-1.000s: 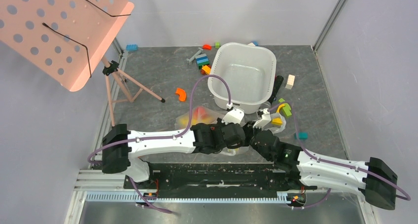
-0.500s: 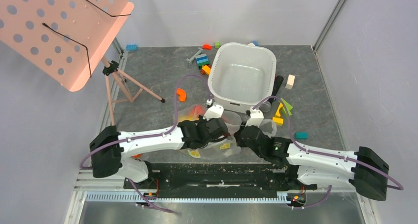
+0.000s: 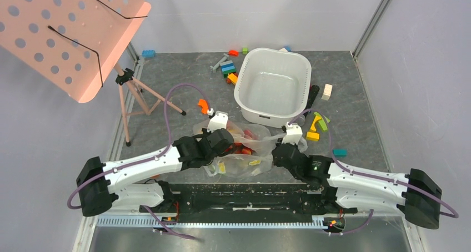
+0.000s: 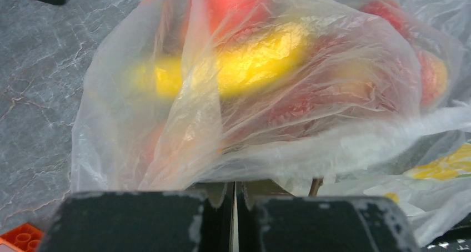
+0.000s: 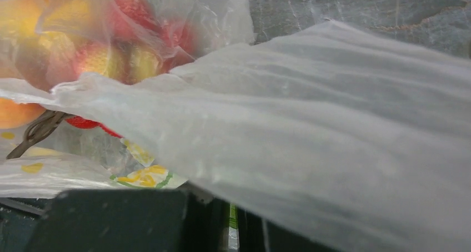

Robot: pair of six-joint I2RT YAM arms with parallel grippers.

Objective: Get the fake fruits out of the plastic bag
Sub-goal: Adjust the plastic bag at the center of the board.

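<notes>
Inside the plastic bag (image 4: 139,152) the fake fruits (image 4: 244,63) are only blurred red and yellow smears, both wrist views cut off the bag's top, and its film covers the fingertips of the right pincer (image 5: 229,230).

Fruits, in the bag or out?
In: fruits show red and yellow through the bag film in both wrist views.

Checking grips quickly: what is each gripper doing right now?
Left gripper: closed on the bag.
Right gripper: closed on the bag.
</notes>
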